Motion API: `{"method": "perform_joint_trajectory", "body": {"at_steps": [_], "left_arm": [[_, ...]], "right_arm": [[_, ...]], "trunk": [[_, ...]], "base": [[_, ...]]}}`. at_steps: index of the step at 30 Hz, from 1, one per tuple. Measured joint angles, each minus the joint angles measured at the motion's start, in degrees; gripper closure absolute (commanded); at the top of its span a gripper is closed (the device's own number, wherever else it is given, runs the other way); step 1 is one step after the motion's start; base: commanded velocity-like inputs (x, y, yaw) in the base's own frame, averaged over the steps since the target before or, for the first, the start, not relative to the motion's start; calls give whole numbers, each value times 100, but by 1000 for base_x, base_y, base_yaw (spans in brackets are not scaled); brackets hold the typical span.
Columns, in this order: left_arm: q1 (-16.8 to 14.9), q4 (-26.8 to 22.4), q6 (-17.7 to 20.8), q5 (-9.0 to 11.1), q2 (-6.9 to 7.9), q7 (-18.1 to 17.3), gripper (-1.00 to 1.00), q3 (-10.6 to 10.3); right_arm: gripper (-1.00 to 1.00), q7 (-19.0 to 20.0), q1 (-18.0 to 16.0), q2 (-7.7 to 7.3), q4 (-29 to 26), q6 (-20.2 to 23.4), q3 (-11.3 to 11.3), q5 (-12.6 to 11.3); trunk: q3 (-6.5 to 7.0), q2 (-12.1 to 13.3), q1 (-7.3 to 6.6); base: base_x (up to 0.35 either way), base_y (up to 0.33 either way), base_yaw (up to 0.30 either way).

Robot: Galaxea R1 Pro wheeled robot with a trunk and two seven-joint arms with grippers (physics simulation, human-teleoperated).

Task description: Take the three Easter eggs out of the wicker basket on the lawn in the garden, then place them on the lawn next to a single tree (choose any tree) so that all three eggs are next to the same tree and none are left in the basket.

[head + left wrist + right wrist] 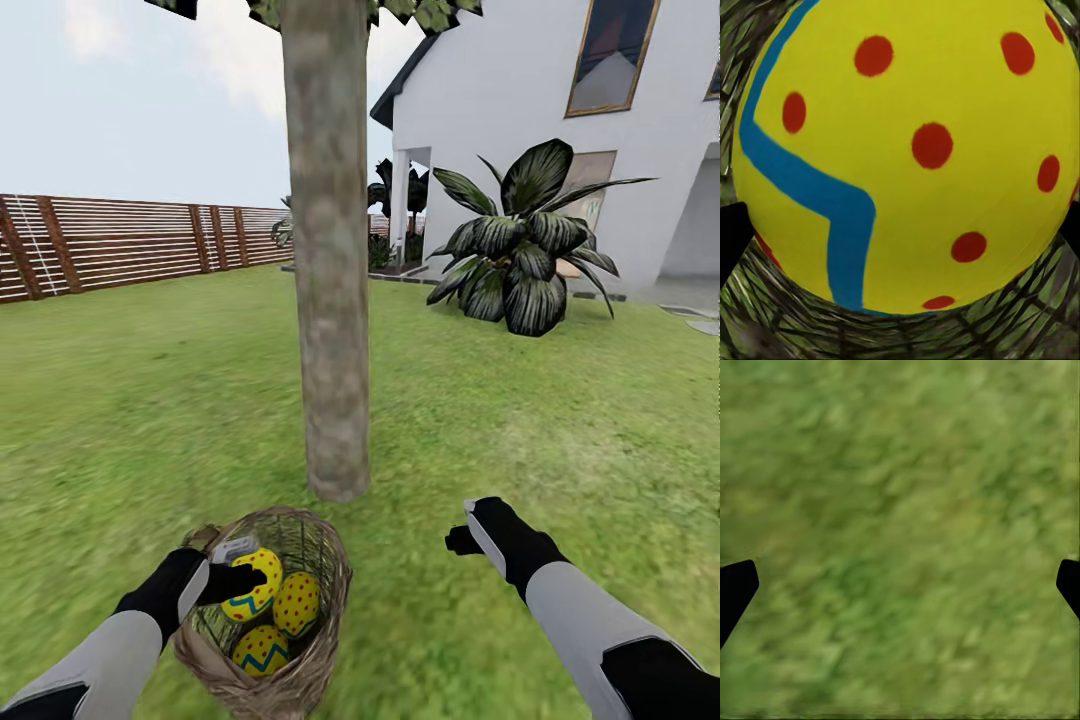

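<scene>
Between left fingers (731,240): banded egg (907,150).

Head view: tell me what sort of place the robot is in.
A home garden or backyard, it seems: a grass lawn runs up to a white house, a slatted wooden fence closes the far side, and a thick tree stands just ahead.

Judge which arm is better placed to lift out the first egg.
Left. The left hand is already inside the wicker basket, its fingers straddling the upper egg. The right hand hangs open over bare lawn, away from the basket.
</scene>
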Motion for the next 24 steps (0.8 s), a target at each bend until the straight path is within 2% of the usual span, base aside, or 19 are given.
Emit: {"method": "perform_joint_trajectory", "body": {"at_steps": [11,24], "left_arm": [[-1,0,-9,15,-2,-1,100,6],[-1,0,0,1,-29,0,100,6]], "right_arm": [[-100,0,0,9,8,0,6,5],[-100,0,0,5,3,0,6,4]], "trunk": [[0,0,-4],[233,520,-289]], "base": [[-26,0,0],[0,0,0]]}}
